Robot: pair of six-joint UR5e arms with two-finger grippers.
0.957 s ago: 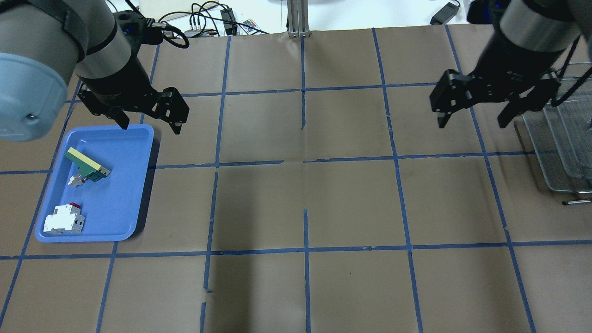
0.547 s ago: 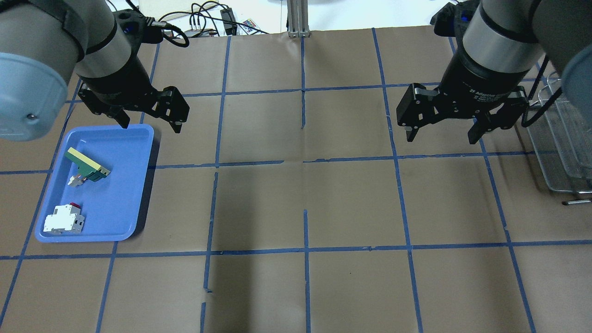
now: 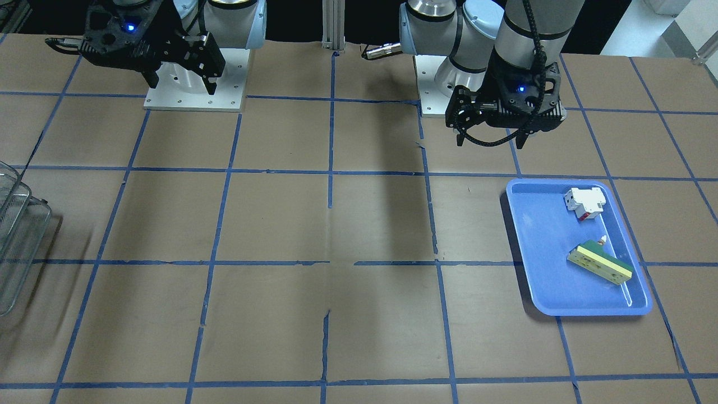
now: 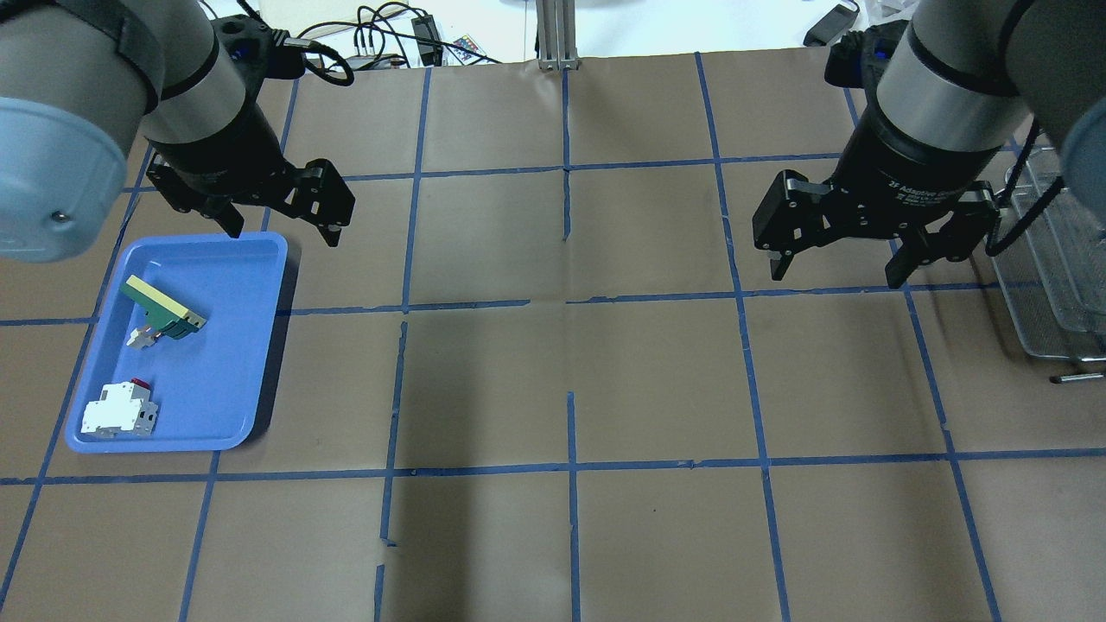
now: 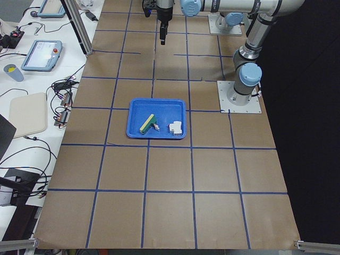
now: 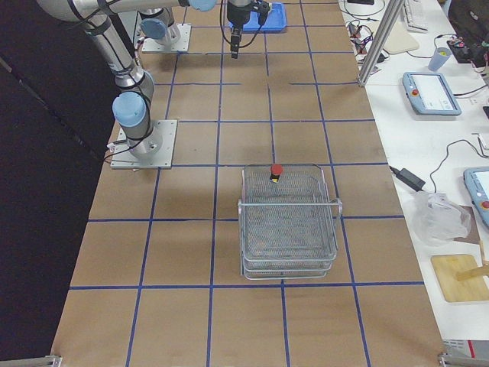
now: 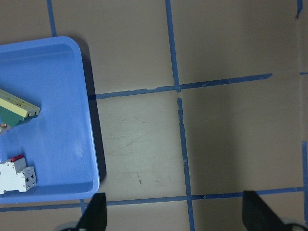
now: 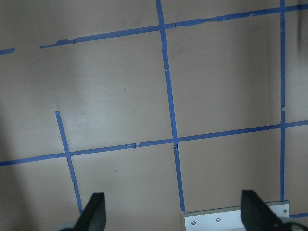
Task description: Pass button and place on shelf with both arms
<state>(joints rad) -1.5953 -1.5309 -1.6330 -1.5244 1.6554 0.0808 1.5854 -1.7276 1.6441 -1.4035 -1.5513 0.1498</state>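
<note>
As button sits in shelf top tier, placing looks done; L fingers & R fingers spread, empty; next: retract arms.

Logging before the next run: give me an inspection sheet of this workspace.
Surface: brown paper table, blue tape grid, some tape torn.
Job's things: button stands in shelf's top level, at the end nearer the tray.
Clutter: white block and green block in the tray.
Grippers: left gripper open, empty, near tray; right gripper open, empty, over bare table.
Cables: cable bundle past the table's far edge.
Surroundings: pendants on a side bench.
</note>
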